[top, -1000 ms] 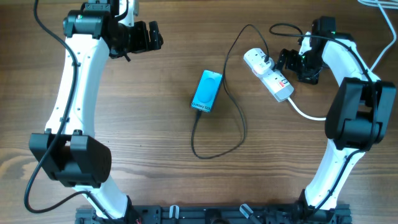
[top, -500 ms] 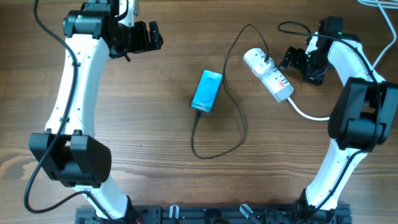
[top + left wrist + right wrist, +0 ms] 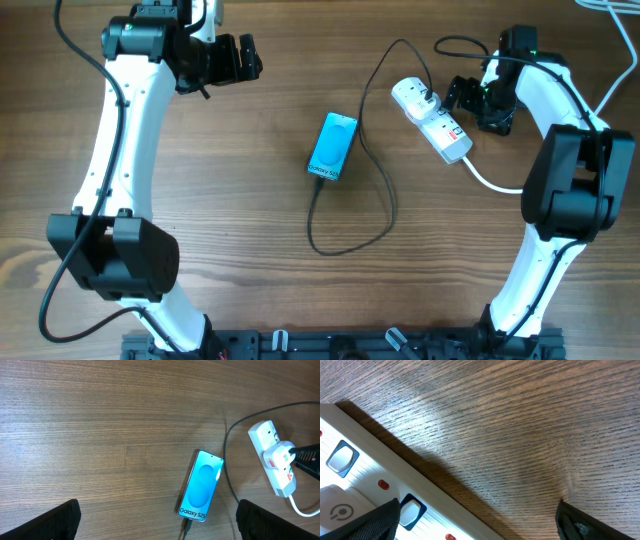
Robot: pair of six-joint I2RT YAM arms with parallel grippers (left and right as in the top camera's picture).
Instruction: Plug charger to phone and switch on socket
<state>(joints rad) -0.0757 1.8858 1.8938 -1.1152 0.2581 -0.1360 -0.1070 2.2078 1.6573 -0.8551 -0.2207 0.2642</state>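
I am holding my left fingers [image 3: 252, 58] spread wide apart above the far left part of the desk [image 3: 220, 200], and they are gripping nothing. From my left wrist I am looking down on bare wood, with the phone [image 3: 201, 485] and the socket [image 3: 274, 457] off toward the right.

The phone is lying flat near the middle of the desk, a little toward the far edge, its cyan screen glowing and the white band with text facing the near edge. The charger [image 3: 386, 205] is running as a thin black cable from that end of the phone, looping toward the near edge, then curving back past the phone's right side to a white adapter block [image 3: 278, 454] sitting in the socket. Whether the plug tip is fully seated in the phone I cannot tell.

The socket is lying slantwise in the far right part of the desk, its thick white cord [image 3: 492, 178] trailing toward the right edge. My right fingers [image 3: 466, 106] are hovering just beside it, also wide apart and empty. One dark fingertip is reaching up to the adapter; whether it is touching I cannot tell. My right wrist is seeing small rocker switches [image 3: 342, 457] and red marks [image 3: 382, 484] along the socket's top.
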